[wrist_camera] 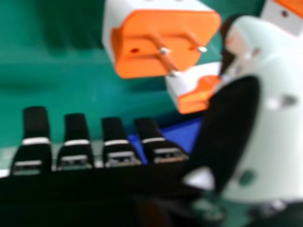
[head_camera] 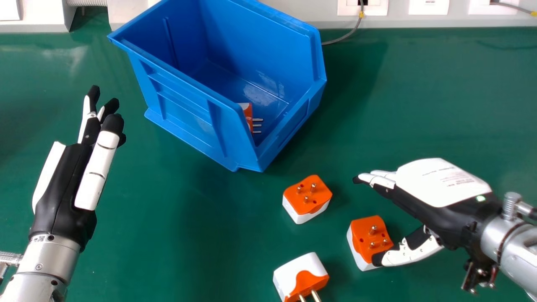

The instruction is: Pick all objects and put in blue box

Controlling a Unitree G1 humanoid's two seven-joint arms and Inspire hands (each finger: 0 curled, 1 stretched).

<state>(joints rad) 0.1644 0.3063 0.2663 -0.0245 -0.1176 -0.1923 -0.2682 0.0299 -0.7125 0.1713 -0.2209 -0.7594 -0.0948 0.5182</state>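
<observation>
Blue box: in the head view, toward 11 o'clock, I see the blue box [head_camera: 184,105], glossy ribbed plastic with a lowered front wall.
Boxed adapter: the boxed adapter [head_camera: 248,111], orange and white, lies inside at the box's 5 o'clock, metal pins sideways.
Loose adapters: on the smooth green tabletop [head_camera: 168,209] sit the middle adapter [head_camera: 308,197] at 5 o'clock and the outer adapter [head_camera: 369,239] between 4 and 5, both chunky, pins up; the near adapter [head_camera: 300,274], between 5 and 6, lies tipped over.
Left hand: the left hand [head_camera: 63,180] is at 9 o'clock, fingers straight, released.
Right hand: the right hand [head_camera: 440,184] is between 3 and 4 o'clock, fingers extended, grasping nothing; its thumb is at the outer adapter's edge, contact unclear to me.
Palm-side detail: the right hand view adds dark, banded fingertips [wrist_camera: 75,127], where the head view gives the hand's smooth white back.
Pin face: this view meets an orange face with three round-tipped metal pins [wrist_camera: 163,50] head-on.
</observation>
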